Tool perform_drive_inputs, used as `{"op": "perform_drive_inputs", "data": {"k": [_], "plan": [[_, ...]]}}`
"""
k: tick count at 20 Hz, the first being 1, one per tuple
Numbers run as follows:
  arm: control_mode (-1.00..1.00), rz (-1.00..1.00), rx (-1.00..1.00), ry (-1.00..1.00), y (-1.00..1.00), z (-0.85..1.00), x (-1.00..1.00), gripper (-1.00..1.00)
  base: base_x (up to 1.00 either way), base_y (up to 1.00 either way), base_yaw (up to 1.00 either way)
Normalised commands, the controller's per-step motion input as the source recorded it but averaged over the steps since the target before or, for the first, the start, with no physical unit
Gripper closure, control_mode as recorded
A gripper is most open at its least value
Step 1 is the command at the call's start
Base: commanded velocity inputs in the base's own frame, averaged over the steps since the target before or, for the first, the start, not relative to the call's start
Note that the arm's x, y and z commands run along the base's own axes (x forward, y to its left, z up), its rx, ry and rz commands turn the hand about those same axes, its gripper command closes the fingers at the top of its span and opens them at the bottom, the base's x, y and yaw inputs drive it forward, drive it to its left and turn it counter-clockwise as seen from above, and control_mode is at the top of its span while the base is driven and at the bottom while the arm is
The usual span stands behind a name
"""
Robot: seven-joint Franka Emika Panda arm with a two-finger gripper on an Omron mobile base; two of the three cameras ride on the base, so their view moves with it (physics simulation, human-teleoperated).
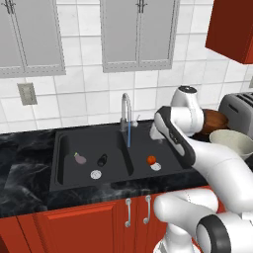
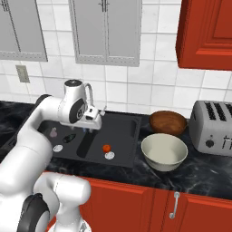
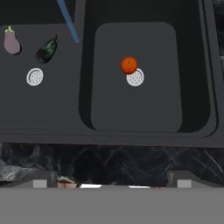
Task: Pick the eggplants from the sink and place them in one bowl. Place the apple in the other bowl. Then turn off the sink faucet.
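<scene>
Hidden or cut off: the reddish-brown wood-like bowl point(image 1: 216, 122) is half covered by the white arm in the left base view; the silver toaster point(image 1: 237, 111) is cut by that view's right edge. The lever of the slim silver gooseneck faucet point(image 1: 126, 112) is too small to read.
Claw: the claw point(image 2: 93, 128) hangs above the wide black double-basin sink point(image 1: 64, 160), near the faucet; its fingers stand spread wide, with nothing between them. In the hand view its two tips sit far apart at the bottom edge.
Water: a thin blue stream point(image 1: 129, 134) falls from the spout toward the divider between the basins.
Left basin: the pale purple eggplant with a green stem point(image 3: 12, 42) and the almost black eggplant point(image 3: 47, 49) lie side by side, apart, on the matte basin floor, near the round silver drain point(image 3: 35, 77).
Right basin: the small round red-orange apple point(image 3: 128, 65) rests touching the rim of the other perforated drain disc point(image 3: 135, 78).
Bowls: the wide pale grey-cream bowl point(image 2: 164, 152) with its greenish-grey inside stands empty on the dark marbled surface point(image 2: 204, 174), just in front of the brown bowl, whose inside cannot be seen.
Surroundings: glossy white wall tiles, grey cabinet doors above, red cabinet fronts below.
</scene>
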Motion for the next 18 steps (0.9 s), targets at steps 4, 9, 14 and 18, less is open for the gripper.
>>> {"op": "perform_drive_inputs", "data": {"k": [4, 9, 14, 18], "plan": [[-1.00, 0.01, 0.00, 0.01, -0.13, -0.32, 0.01, -1.00, 0.00, 0.00, 0.00], [-1.00, 0.02, 0.00, 0.02, -0.11, -0.32, 0.03, -1.00, 0.00, 0.00, 0.00], [-1.00, 0.02, 0.00, 0.00, -0.11, -0.34, 0.03, -1.00, 0.00, 0.00, 0.00], [-1.00, 0.01, 0.00, 0.00, -0.12, -0.29, 0.07, -1.00, 0.00, 0.00, 0.00]]}}
